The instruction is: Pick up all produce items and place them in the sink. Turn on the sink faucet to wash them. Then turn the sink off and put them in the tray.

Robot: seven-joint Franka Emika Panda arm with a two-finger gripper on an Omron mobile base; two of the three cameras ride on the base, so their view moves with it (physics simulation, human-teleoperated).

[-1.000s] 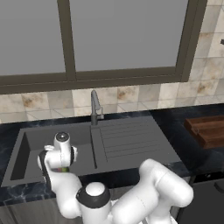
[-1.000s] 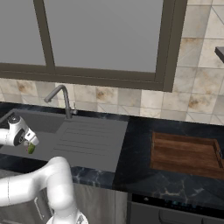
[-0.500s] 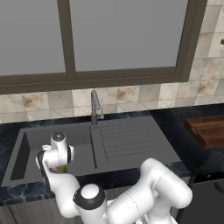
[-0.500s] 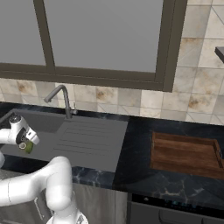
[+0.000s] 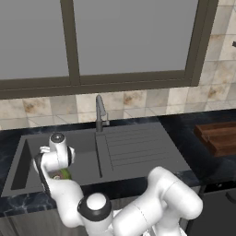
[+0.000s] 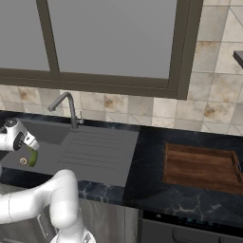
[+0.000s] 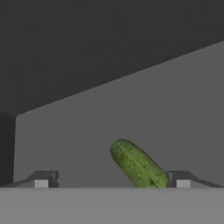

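Arm bent low into the sink [image 5: 138, 152], fingers [image 7: 41, 180] spread apart (cucumber [image 7: 138, 165] lying between, unheld).

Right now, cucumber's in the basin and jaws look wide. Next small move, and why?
Probably lift the gripper straight up out of the sink. Its jaws stand open, and the cucumber lies on the basin floor between the fingertips, apparently released. The brown item sits beside it.
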